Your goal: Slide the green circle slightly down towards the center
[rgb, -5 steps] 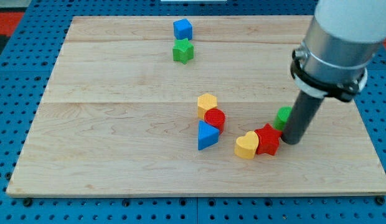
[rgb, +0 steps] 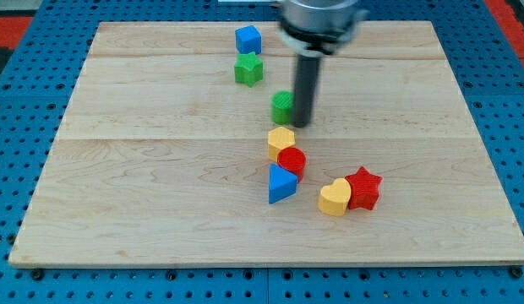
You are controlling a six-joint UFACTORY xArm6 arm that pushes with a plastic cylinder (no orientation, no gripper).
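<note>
The green circle sits on the wooden board just above the yellow hexagon, partly hidden by my rod. My tip rests on the board right against the green circle's right side. The rod rises from there to the view's top, where the arm's grey body shows.
A blue cube and a green star lie near the view's top. A red circle and a blue triangle sit below the yellow hexagon. A yellow heart and a red star lie at lower right.
My tip has moved from the right side of the board, beside the red star, up and left to the centre top. The green circle has gone with it.
</note>
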